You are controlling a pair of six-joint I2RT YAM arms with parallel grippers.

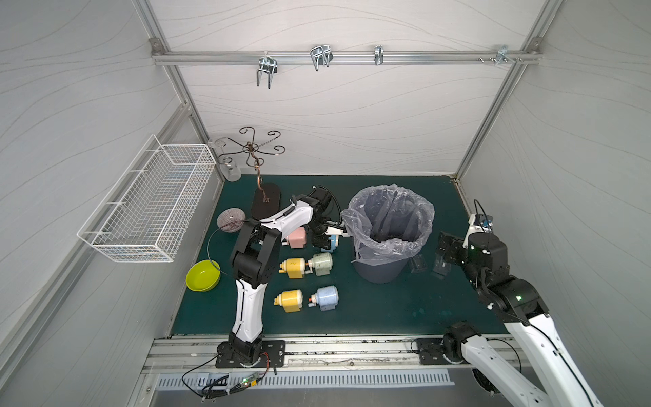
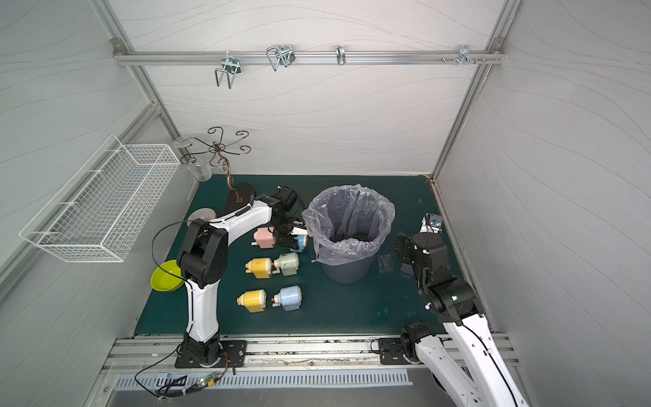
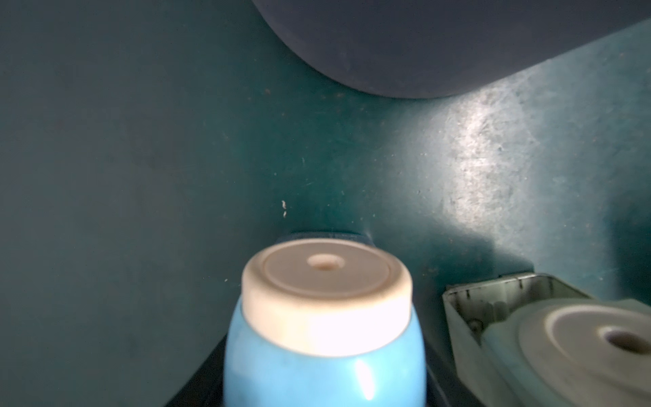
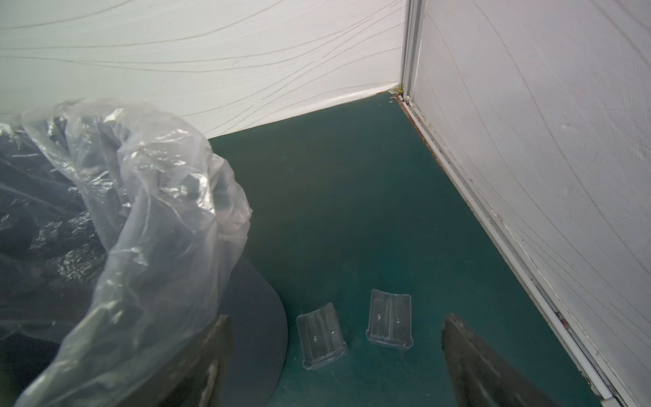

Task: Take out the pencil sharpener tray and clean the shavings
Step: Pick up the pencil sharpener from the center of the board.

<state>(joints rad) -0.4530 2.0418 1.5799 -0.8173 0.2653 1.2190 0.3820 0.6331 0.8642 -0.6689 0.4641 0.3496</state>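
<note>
Top views first. The left gripper (image 1: 326,241) is down at the bright blue pencil sharpener with a cream cap (image 1: 334,243), which stands just beside the nine o'clock side of the dark grey bin with a clear plastic liner (image 1: 387,260). It's tight there: a pink sharpener (image 1: 298,238) is close at its nine o'clock and a pale green speckled sharpener (image 1: 320,264) at its six. At the bin's three o'clock one clear plastic sharpener tray (image 1: 417,262) lies on the dark green mat (image 1: 387,310), with a second clear tray (image 1: 442,268) beside it. The right gripper (image 1: 445,253) hovers there, near the right wall. From the bin toward six o'clock the mat is wide open up to the aluminium front rail (image 1: 317,347), which is speckled with tiny dark shavings (image 1: 368,341).

Left wrist now. The blue sharpener (image 3: 324,352) fills the foreground, cap hole facing the camera. Dark fingers (image 3: 197,391) flank its body. Whether they are pressing it, I cannot tell, and I can't make out its tray. A strip of bare mat runs ahead to the bin wall (image 3: 440,42).

Right wrist. The fingers (image 4: 215,352) are spread wide with nothing between them. Both trays (image 4: 320,334) lie below, hollow side up, close together but apart. The liner billows against one side, the wall's base rail (image 4: 510,246) runs along the other, and the mat is open through to the corner.
</note>
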